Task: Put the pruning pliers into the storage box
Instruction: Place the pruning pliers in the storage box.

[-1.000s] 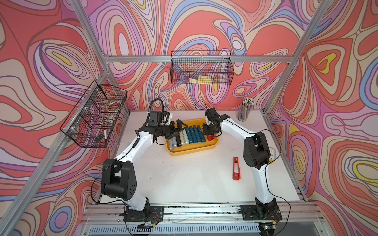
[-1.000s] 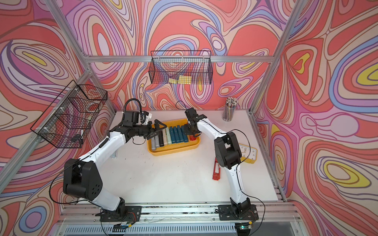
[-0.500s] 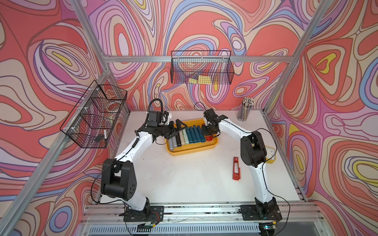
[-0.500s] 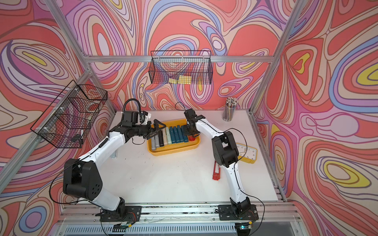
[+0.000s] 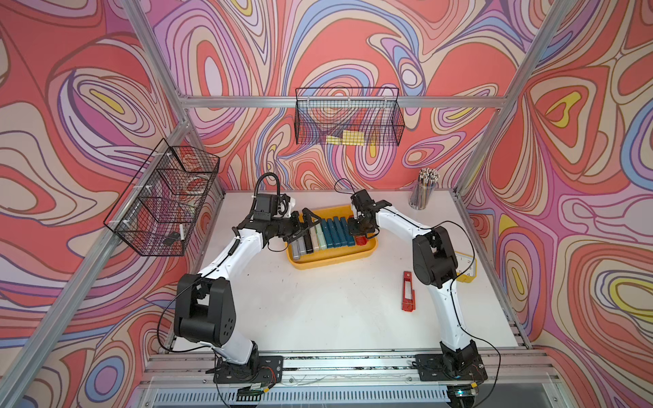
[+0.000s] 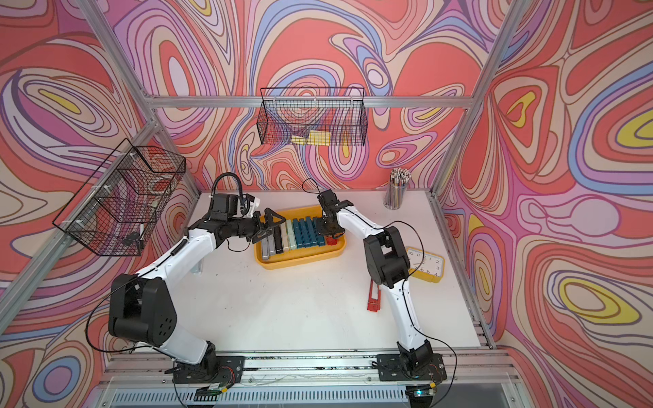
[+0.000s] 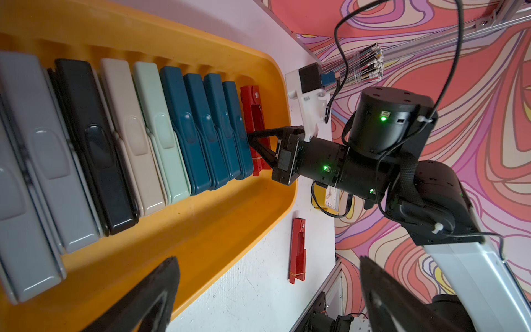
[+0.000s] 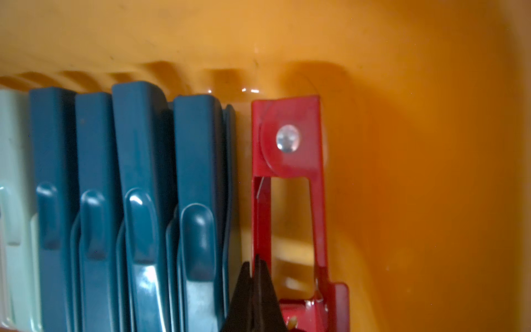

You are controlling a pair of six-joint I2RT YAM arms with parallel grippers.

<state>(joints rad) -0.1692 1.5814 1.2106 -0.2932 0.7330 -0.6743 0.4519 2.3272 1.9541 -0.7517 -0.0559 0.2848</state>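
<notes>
Both jaws of the right gripper [image 8: 255, 276] are pinched together, tips touching the red pruning pliers [image 8: 287, 138] that lie beside four teal ones [image 7: 207, 126] inside the storage box [image 5: 332, 263]. Over the box's grey end, the left gripper [image 5: 302, 226] gapes wide. Another red pair [image 5: 408, 291] lies outside on the table [image 5: 318, 311].

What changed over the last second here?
The right arm's elbow swung slightly inward, uncovering more of the yellow clock; its shut right gripper stayed at the red pliers inside the yellow tray. Nothing grasped or released. The open left gripper and the loose red pliers on the table stayed put.
</notes>
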